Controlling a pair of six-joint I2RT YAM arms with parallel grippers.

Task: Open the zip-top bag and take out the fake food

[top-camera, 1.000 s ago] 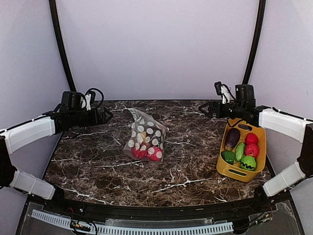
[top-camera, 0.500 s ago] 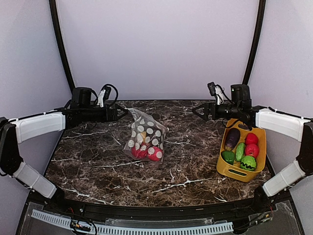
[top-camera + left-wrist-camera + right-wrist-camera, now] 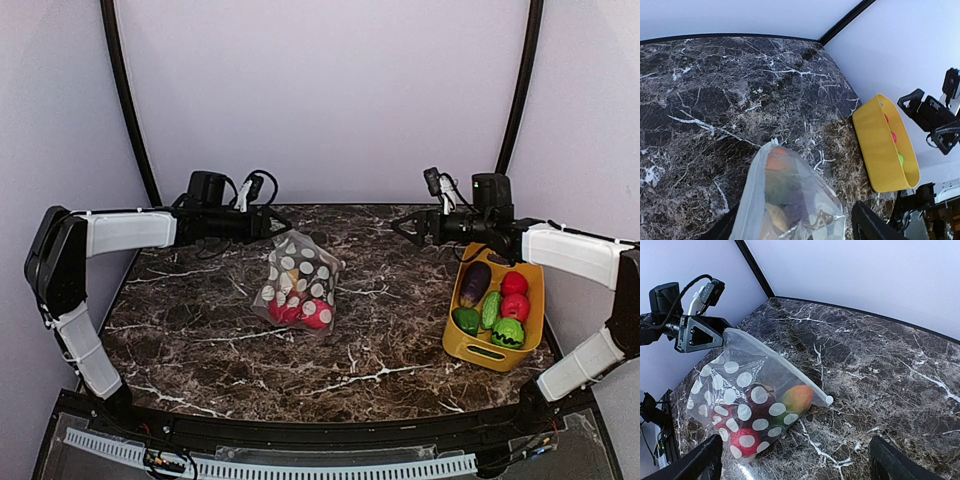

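The zip-top bag [image 3: 298, 278], clear with white dots, stands slumped at the table's middle. The fake food [image 3: 797, 397] lies inside it: an orange-yellow fruit, a maroon one [image 3: 756, 401] and a red one [image 3: 742, 440]. My left gripper [image 3: 281, 222] is at the bag's upper left corner. In the left wrist view the bag [image 3: 790, 195] rises between its fingers [image 3: 875, 225], which stand apart on either side of it. My right gripper [image 3: 405, 227] hovers open, well to the right of the bag, with nothing between its fingers [image 3: 890, 462].
A yellow bin [image 3: 468, 345] sits at the table's right edge, below my right arm. It holds a purple eggplant [image 3: 474, 283], red toy fruits [image 3: 514, 283] and green toy vegetables [image 3: 507, 332]. Black frame poles rise at the back corners.
My left arm has swung right from the table's left edge to the bag's top corner, and its jaws have narrowed. The right gripper shifted slightly left. The bag has not moved.
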